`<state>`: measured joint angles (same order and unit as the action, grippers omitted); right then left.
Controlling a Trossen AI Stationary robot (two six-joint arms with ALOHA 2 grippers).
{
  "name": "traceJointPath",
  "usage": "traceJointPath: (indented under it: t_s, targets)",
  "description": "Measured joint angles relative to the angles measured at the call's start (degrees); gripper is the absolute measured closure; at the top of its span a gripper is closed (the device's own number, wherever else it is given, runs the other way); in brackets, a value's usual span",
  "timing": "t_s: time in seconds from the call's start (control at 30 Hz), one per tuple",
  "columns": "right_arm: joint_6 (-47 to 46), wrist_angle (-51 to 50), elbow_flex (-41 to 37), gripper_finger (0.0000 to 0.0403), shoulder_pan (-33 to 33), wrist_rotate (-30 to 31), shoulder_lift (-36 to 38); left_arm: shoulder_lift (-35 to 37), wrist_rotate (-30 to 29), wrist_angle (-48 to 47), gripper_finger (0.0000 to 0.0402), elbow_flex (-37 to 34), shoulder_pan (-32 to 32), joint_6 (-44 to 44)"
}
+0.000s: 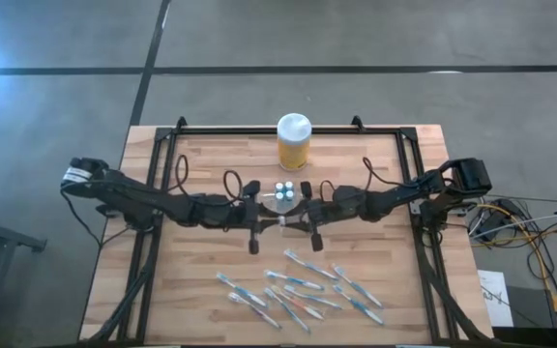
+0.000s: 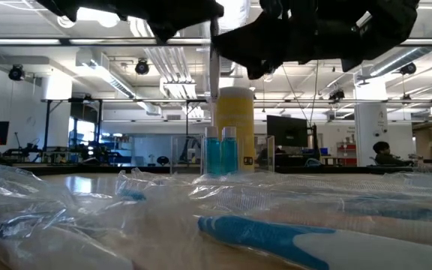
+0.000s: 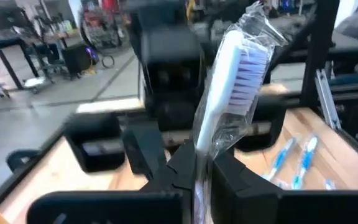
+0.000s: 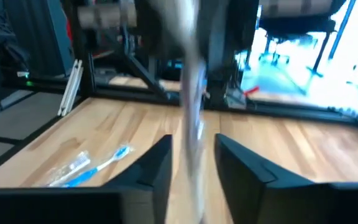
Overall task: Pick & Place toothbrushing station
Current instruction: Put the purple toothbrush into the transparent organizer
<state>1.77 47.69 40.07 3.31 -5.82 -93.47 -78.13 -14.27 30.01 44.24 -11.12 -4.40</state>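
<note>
One tall yellow jar with a white lid (image 1: 294,141) at twelve o'clock. One small see-through plastic holder (image 1: 283,198) at centre, four white-capped tubes (image 1: 285,188) inside. About ten wrapped blue and pink toothbrushes (image 1: 303,285) loose at six o'clock; exact count unclear. Two dark arms.

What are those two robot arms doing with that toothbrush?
The left gripper is shut on a wrapped toothbrush, holding it upright in the middle of the table. The right gripper faces it, with open fingers on either side of the brush. Beside them stands the small clear holder with little tubes in it. More wrapped toothbrushes lie on the table, and a yellow jar stands behind.
</note>
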Motion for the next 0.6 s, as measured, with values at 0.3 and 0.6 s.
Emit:
traceJointPath:
  t_s: [0.3,0.6]
  targets:
    - [-3.5,-1.8,-2.2,0.0218,1.1,1.2,0.1,9.3,-14.1,1.8,0.0382,-8.9,1.4,-0.2]
    - [-6.6,17.4,-12.9,0.0236,8.5,3.8,0.0,8.4,-15.4,20.6,0.0382,-20.5,8.5,6.4]
